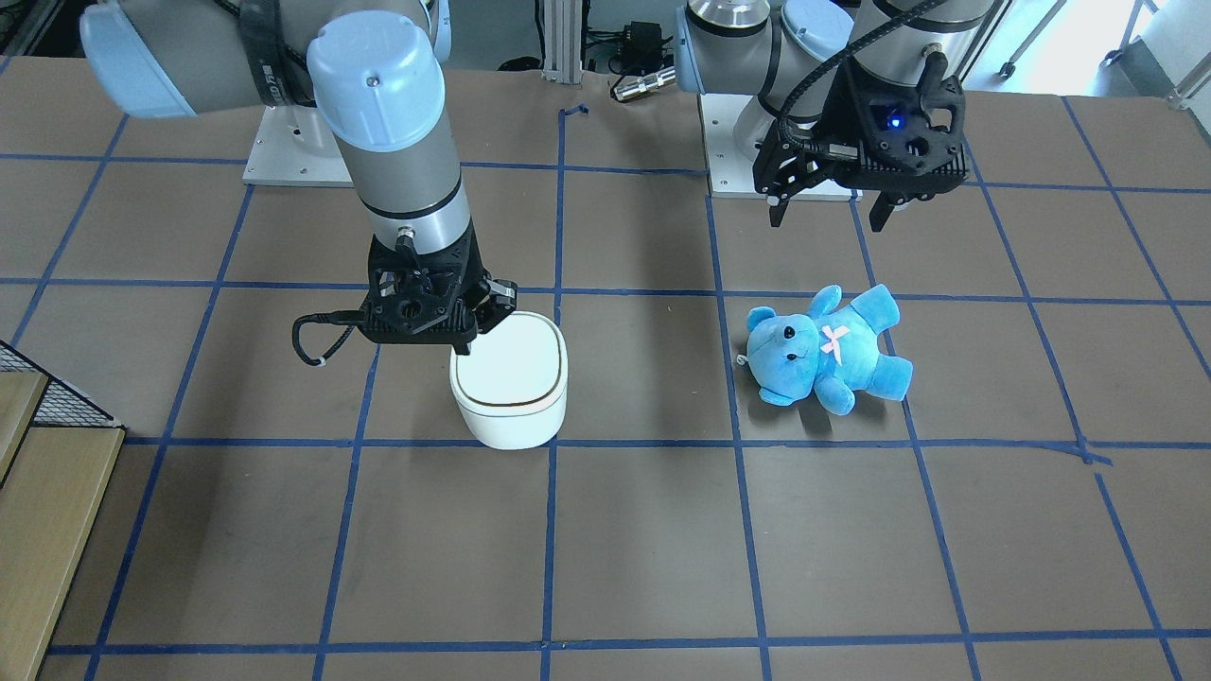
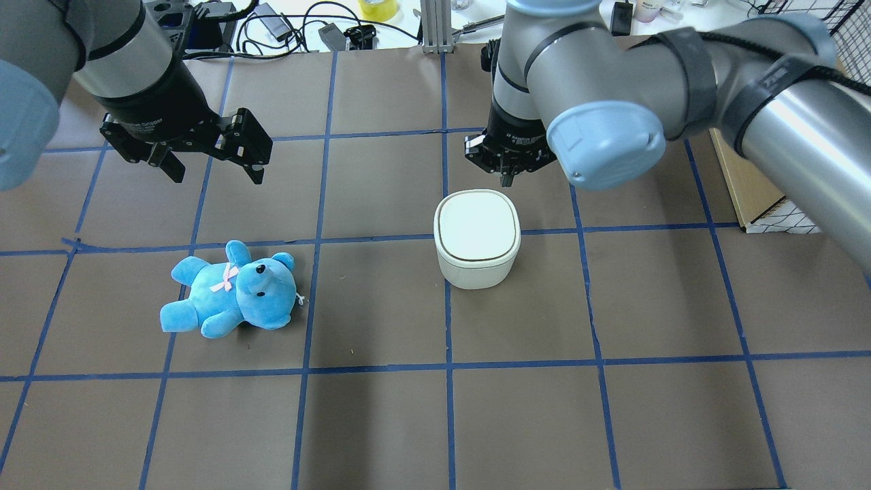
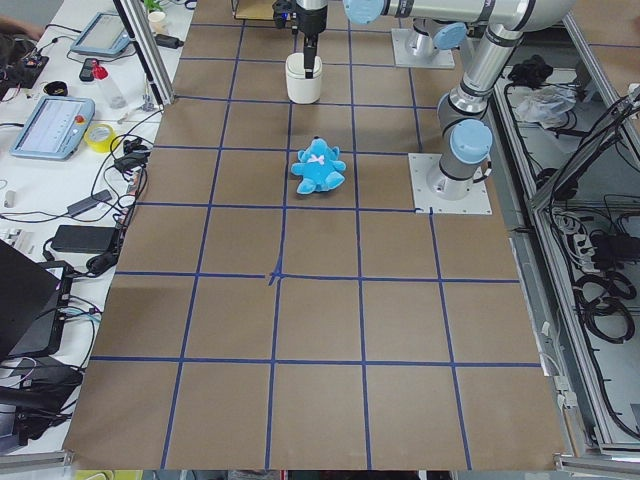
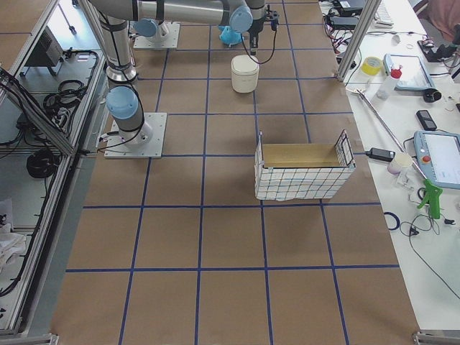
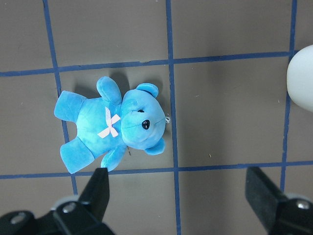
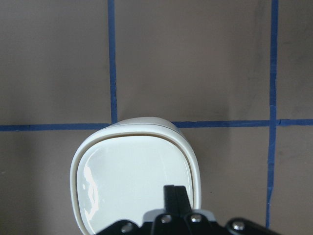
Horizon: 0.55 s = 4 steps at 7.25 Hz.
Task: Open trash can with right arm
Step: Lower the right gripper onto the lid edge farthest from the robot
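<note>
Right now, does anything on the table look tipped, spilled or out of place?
Nothing stands out. The trash can stands upright, its lid flat and shut. The teddy bear lies on its back, apart from it. The right gripper is shut over the lid; the left gripper hangs open.

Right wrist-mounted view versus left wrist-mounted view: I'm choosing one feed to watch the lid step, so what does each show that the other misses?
Only the right wrist view shows the trash can from above, lid closed, with the right gripper shut over its near edge. Only the left wrist view shows the blue teddy, face up, and the left gripper, open and empty. Both share the brown table with blue tape lines and the trash can, though the left view catches only a white sliver at its right edge.
</note>
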Motion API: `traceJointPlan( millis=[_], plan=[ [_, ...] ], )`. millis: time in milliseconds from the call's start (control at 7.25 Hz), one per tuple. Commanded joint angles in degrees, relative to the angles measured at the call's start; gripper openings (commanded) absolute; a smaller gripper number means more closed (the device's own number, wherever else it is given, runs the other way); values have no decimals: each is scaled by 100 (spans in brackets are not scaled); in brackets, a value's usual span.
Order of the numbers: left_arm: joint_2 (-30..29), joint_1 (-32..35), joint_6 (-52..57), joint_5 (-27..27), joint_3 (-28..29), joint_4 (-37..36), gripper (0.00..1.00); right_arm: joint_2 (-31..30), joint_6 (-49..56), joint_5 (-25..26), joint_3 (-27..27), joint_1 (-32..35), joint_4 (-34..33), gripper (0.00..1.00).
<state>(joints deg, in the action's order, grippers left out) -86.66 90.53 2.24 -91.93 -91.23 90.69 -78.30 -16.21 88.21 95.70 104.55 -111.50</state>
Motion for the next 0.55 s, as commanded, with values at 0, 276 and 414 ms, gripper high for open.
traceJointPlan(
  millis=[0,276,414],
  plan=[
    [0,0,5,0,0,1,100,25,-331,4,694,48,-644,0],
    [0,0,5,0,0,1,100,43,-304,-5,740,57,-680,0],
    [0,0,5,0,0,1,100,51,-287,-5,748,57,-645,0]
  ],
)
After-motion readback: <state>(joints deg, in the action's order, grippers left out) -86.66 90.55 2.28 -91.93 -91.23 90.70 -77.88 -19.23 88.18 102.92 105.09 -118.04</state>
